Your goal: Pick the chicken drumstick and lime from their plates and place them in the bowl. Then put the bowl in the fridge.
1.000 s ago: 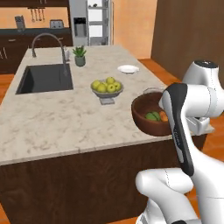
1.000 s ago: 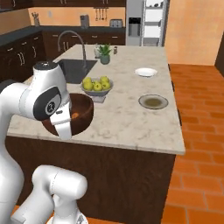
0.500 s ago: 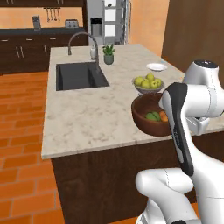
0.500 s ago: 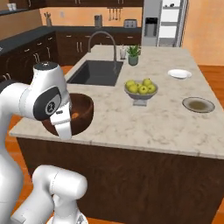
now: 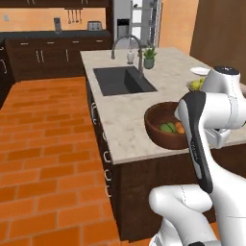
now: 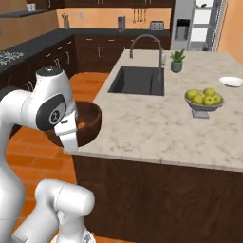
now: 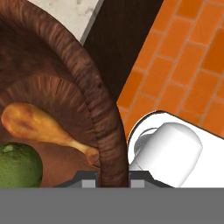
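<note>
Carrying bowl (image 5: 166,126) toward fridge (image 5: 137,19), far across orange floor (image 5: 43,158). Best kept level, slow through any turn. Table (image 5: 129,115) edge close beside bowl; open floor left of it gives room. Hand (image 7: 113,178) clamped on bowl rim. Inside: lime (image 7: 17,165) and chicken drumstick (image 7: 41,127), touching.

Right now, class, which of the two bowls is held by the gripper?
The brown wooden bowl, its rim pinched by the gripper. The grey fruit bowl stands on the counter.
</note>
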Motion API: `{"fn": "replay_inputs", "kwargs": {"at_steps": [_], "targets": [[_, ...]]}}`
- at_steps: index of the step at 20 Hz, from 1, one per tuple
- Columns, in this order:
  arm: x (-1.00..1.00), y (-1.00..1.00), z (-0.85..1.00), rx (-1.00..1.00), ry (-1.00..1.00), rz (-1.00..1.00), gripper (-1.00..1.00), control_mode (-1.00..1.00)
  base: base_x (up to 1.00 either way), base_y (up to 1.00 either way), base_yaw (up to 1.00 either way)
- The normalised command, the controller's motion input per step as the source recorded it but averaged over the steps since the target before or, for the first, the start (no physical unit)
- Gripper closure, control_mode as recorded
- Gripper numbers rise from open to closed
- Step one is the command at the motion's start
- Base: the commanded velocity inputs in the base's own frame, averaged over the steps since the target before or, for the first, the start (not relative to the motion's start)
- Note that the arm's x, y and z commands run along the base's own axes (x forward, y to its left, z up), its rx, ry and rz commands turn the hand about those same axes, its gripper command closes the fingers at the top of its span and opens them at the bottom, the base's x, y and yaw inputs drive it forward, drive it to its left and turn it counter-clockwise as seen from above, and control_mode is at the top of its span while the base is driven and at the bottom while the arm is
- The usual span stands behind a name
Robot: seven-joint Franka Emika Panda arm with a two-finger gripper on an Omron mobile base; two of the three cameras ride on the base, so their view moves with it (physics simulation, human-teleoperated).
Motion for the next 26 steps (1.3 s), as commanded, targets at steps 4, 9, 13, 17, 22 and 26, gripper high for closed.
{"fn": "replay_inputs", "kwargs": {"at_steps": [4, 9, 13, 17, 22, 26], "targets": [[0.00, 0.00, 0.00, 0.00, 0.00, 0.00, 1.00, 1.00, 0.13, 1.00, -0.10], [0.00, 0.00, 0.00, 0.00, 0.00, 0.00, 1.00, 1.00, 0.12, 1.00, -0.13], [0.00, 0.00, 0.00, 0.00, 0.00, 0.00, 1.00, 1.00, 0.94, 1.00, -0.24], [0.00, 0.00, 0.00, 0.00, 0.00, 0.00, 1.00, 1.00, 1.00, 1.00, -0.29], [0.00, 0.00, 0.00, 0.00, 0.00, 0.00, 1.00, 1.00, 1.00, 1.00, -0.21], [0.00, 0.00, 0.00, 0.00, 0.00, 0.00, 1.00, 1.00, 1.00, 0.52, -0.09]]}}
